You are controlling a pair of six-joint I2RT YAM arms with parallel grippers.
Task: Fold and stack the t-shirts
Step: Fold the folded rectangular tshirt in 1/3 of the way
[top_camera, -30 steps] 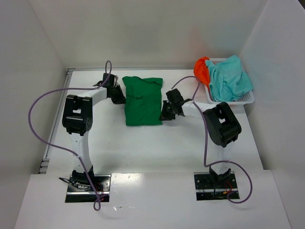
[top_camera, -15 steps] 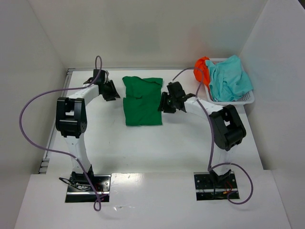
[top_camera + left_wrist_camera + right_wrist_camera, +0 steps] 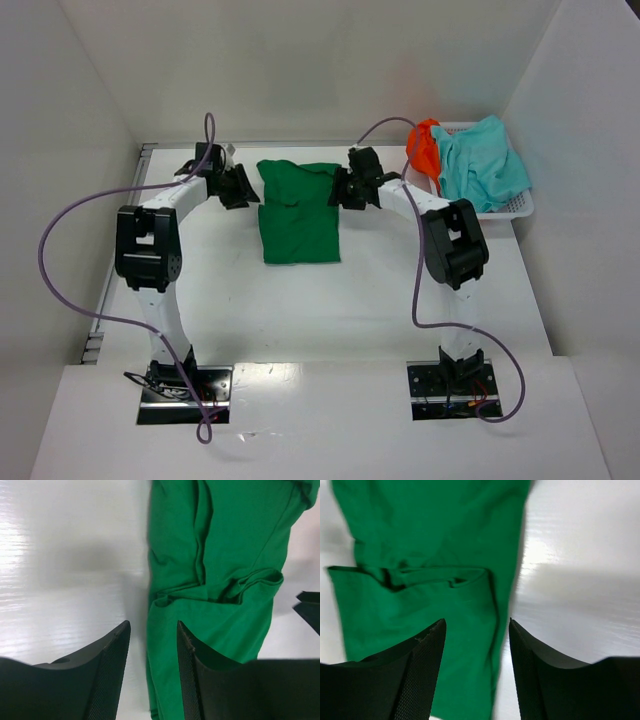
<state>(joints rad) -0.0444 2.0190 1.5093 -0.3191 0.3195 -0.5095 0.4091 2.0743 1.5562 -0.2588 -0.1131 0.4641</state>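
Observation:
The dark green t-shirt (image 3: 298, 210) lies folded into a long rectangle at the table's middle back. My left gripper (image 3: 247, 186) is open at the shirt's far left edge; in the left wrist view (image 3: 152, 630) its jaws straddle that edge of the green cloth (image 3: 225, 555). My right gripper (image 3: 338, 190) is open at the shirt's far right edge; in the right wrist view (image 3: 477, 627) its jaws straddle that edge of the green shirt (image 3: 420, 555). The teal t-shirt (image 3: 482, 165) and the orange t-shirt (image 3: 424, 146) lie bunched in the basket.
The white mesh basket (image 3: 518, 208) stands at the back right against the right wall. White walls close in the table on the left, back and right. Purple cables loop from both arms.
My right gripper has moved toward the back of the table along the shirt's side, from its near half to about its middle. The green shirt lies where it was.

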